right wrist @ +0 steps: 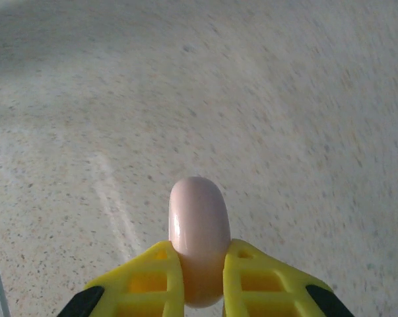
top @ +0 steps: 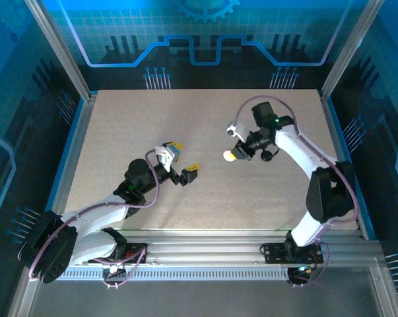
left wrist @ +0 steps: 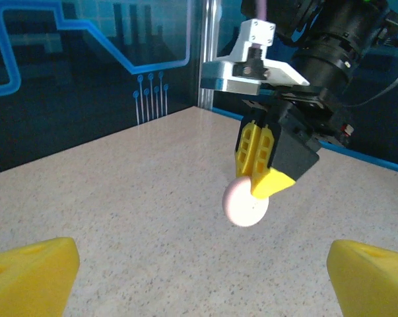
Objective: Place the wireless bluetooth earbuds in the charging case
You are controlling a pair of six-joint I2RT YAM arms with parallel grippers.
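Right of centre in the top view, the small round pale pink charging case hung over the speckled beige desk, clamped edge-on between the yellow fingers of the right hand. Left of centre, the left hand had its fingers wide apart, empty, facing the case.

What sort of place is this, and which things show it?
Probably a robot lab test cell: left arm and right arm bolted at the edge of a speckled table, aluminium frame posts, and blue circuit-print panels around it.
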